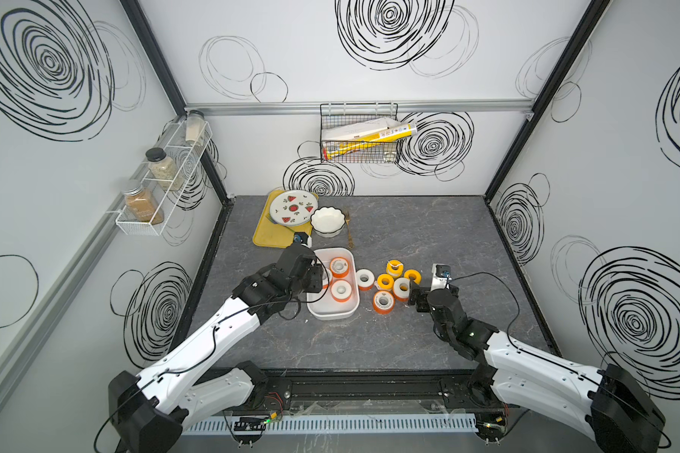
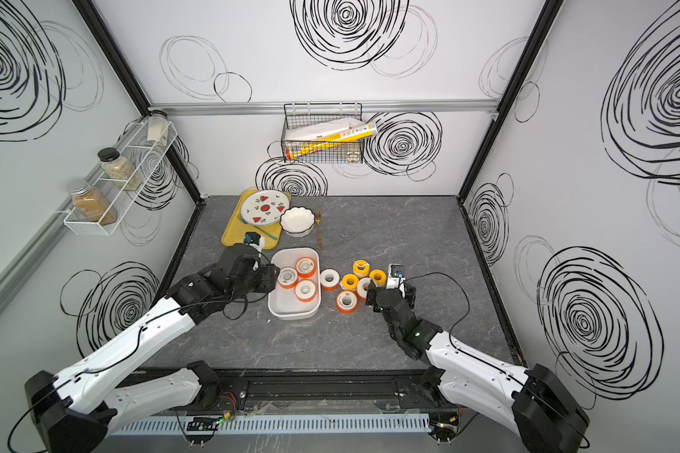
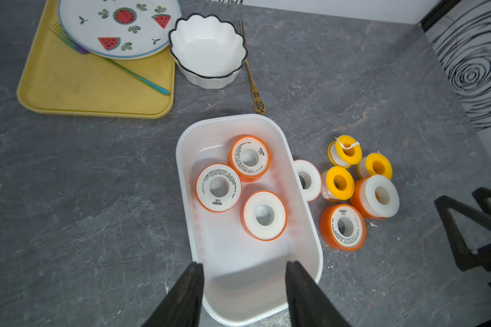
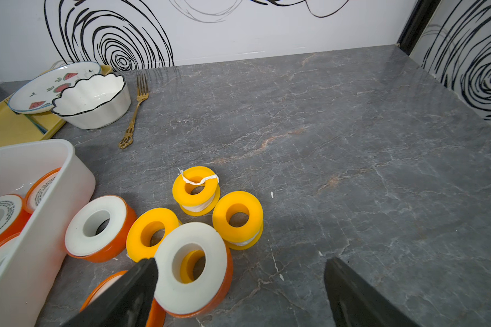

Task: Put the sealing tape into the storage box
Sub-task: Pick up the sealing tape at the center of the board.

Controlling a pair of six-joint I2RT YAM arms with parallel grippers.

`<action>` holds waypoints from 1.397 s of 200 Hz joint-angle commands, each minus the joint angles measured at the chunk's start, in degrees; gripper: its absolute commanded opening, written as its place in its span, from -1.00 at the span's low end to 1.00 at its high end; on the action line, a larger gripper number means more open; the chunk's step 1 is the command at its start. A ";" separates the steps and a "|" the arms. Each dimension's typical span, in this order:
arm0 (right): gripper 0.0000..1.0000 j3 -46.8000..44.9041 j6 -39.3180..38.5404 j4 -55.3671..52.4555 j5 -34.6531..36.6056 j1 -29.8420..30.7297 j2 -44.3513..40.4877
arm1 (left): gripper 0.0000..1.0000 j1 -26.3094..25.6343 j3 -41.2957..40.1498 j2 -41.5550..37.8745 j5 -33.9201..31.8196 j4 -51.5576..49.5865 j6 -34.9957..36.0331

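The storage box is a shallow white bin left of the table's centre. Three orange spools of sealing tape lie flat inside it. Several more spools, orange and yellow, cluster on the table to the right of the box. My left gripper hangs open over the box's near-left part with nothing in it. My right gripper is open wide by the cluster. A tilted orange spool sits near one finger.
A yellow tray with a watermelon plate, a fluted white bowl and a gold fork lie behind the box. A wire basket hangs on the back wall. A spice rack is on the left wall.
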 commanded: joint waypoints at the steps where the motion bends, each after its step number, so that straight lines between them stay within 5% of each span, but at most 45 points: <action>1: 0.95 1.66 -2.35 1.22 -2.58 -0.48 -0.14 | 0.22 1.10 -3.19 -4.12 -2.39 1.53 1.08; 61: 1.00 11.01 -4.19 -6.13 -11.44 -0.82 11.32 | 0.39 3.08 -5.63 -6.92 -1.11 3.71 1.72; 118: 1.00 23.16 -5.29 -16.43 -10.07 -0.90 25.47 | 0.41 6.36 -5.54 -4.98 2.01 3.63 2.42; 279: 1.00 25.48 -7.27 -15.66 -17.95 -5.91 33.63 | 0.41 6.38 -5.90 -4.56 2.19 3.47 2.54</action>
